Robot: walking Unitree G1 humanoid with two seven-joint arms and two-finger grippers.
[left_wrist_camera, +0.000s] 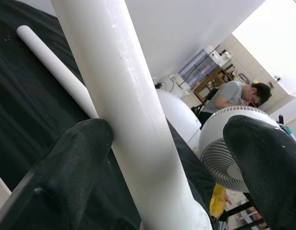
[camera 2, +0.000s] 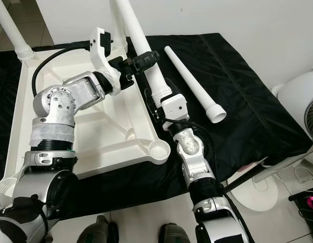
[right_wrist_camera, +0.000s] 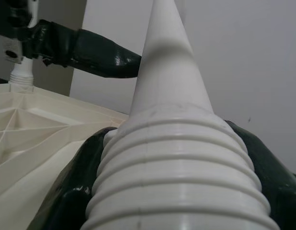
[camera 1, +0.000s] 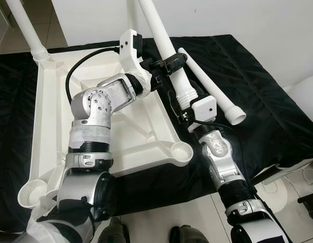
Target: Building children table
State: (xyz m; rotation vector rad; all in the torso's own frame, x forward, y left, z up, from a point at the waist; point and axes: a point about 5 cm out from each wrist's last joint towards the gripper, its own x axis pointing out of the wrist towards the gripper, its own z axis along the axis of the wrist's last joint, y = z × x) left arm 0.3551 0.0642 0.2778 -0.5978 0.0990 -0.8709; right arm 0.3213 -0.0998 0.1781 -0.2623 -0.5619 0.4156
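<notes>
black cloth (camera 1: 258, 96) over a table, upturned white tabletop (camera 1: 141, 136) upon it. right gripper (camera 1: 184, 109) clenched round threaded base of held table leg (camera 1: 166, 50), just beside tabletop edge. left gripper (camera 1: 171, 63) spread open, one finger (left_wrist_camera: 76, 158) touching shaft higher up. spare leg (camera 1: 212, 86) flat alongside.

An upturned tabletop (camera 1: 141, 126) lies on the left of a cloth (camera 1: 258, 116); a loose leg (camera 1: 212, 88) lies to its right.
</notes>
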